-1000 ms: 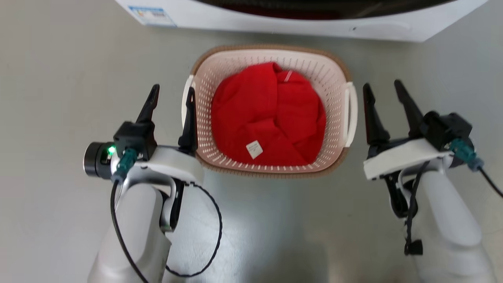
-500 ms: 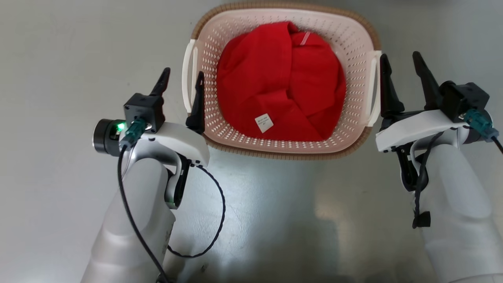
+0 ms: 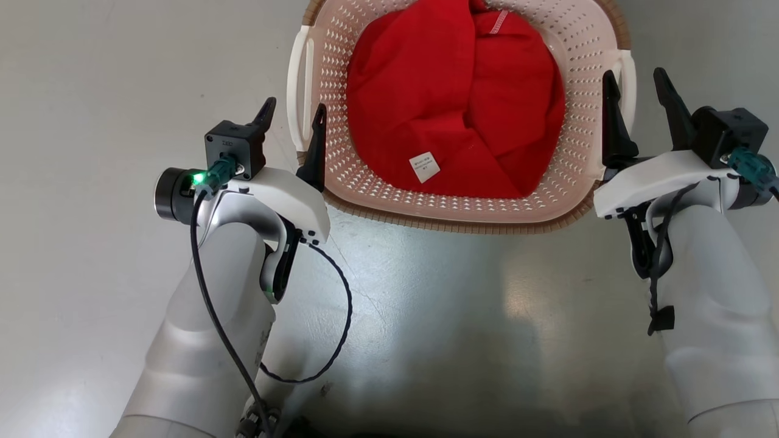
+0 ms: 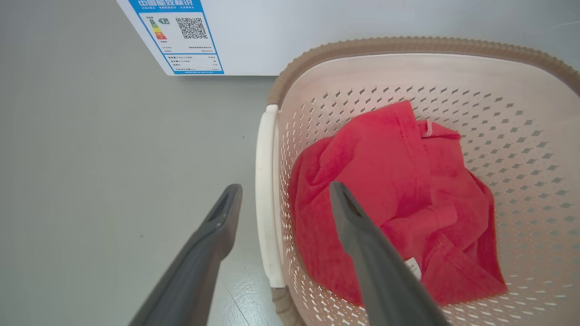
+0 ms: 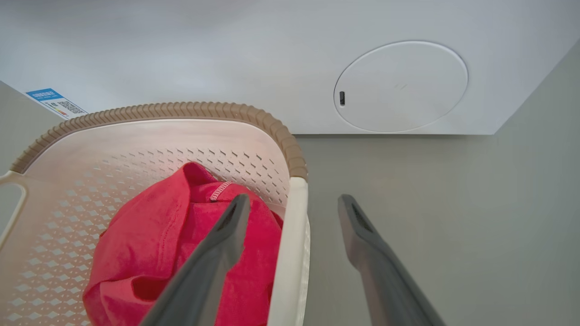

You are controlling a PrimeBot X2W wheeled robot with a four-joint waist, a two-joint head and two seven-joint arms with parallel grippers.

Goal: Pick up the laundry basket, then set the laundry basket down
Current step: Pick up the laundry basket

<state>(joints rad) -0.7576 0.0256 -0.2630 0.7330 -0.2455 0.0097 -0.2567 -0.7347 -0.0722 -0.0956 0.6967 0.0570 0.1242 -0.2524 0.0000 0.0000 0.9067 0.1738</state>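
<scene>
On the floor (image 3: 91, 121), close before the washing machine (image 5: 226, 54), the laundry basket (image 3: 462, 210) sits between our arms, its long axis running from one arm to the other, red cloth (image 3: 456, 103) inside. Our left jaws and right jaws both stand released, straddling its ends: left handle (image 3: 298, 91) between our left fingers (image 4: 362, 244), right handle (image 3: 630, 85) between our right fingers (image 5: 217, 253), one finger inside the wall, one outside. Neither arm is nearer; we judge both must clench together.
</scene>
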